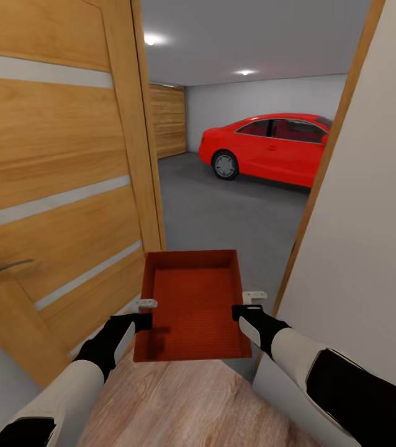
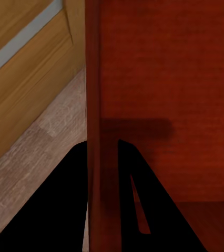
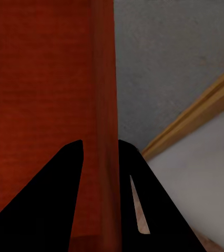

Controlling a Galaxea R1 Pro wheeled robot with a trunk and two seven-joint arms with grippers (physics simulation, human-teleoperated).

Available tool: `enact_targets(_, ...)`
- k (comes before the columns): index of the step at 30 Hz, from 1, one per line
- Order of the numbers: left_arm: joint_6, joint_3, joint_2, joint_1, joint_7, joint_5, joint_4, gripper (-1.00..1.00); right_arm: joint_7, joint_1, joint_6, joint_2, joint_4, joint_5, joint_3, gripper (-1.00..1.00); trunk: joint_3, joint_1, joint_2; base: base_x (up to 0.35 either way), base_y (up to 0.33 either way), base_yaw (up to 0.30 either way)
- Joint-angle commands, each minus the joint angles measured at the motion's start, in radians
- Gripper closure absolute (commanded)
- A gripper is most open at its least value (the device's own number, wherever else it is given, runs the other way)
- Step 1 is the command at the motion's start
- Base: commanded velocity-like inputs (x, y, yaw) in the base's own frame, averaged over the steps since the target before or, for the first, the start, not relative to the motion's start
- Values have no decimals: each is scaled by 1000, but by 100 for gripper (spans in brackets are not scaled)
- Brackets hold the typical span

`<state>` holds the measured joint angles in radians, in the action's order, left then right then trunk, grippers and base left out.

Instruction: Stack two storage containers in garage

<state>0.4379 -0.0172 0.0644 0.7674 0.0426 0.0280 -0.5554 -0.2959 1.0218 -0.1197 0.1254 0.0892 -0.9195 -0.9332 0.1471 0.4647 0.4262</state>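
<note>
Red container (image 1: 192, 304) held up in doorway, garage floor (image 1: 223, 211) just ahead. Your left gripper (image 1: 146, 314) and right gripper (image 1: 241, 305) jaws pinched shut on its side walls. Looks stiff, light, empty. Keep level past door (image 1: 55, 186).

Underfoot, light wood plank flooring (image 1: 179, 403) covered the near ground, ending at the doorway threshold. Beyond the threshold lay the floor (image 1: 223, 211) of the garage: dark grey, speckled concrete, running back to the far white wall. A red car (image 1: 266, 149) stood directly on the concrete toward the right rear, one wheel visible resting on it. The open wooden door (image 1: 55, 186) met the plank flooring at its lower edge on the left.
</note>
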Motion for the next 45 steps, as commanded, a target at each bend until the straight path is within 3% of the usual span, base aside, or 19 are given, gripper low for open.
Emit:
enact_targets(1, 5, 5, -1, 0, 10, 18, 0, 100, -3, 1, 35, -10, 6, 7, 1, 100, 2, 1, 2, 121, 108, -243)
enact_targets(8, 5, 5, -1, 0, 10, 18, 0, 100, -3, 1, 35, -10, 6, 6, 1, 100, 2, 1, 2, 109, 99, -219)
enact_targets(24, 5, 5, -1, 0, 5, 18, 0, 100, -4, 1, 35, -10, 6, 7, 1, 100, 2, 1, 2, 163, 144, -23)
enact_targets(37, 5, 5, -1, 0, 6, 18, -1, 100, -3, 1, 35, -9, 6, 7, 1, 100, 2, 1, 2, 86, 65, -224)
enact_targets(45, 5, 5, -1, 0, 5, 18, 0, 100, -3, 1, 35, -9, 6, 7, 1, 100, 2, 1, 2, 158, 123, -49)
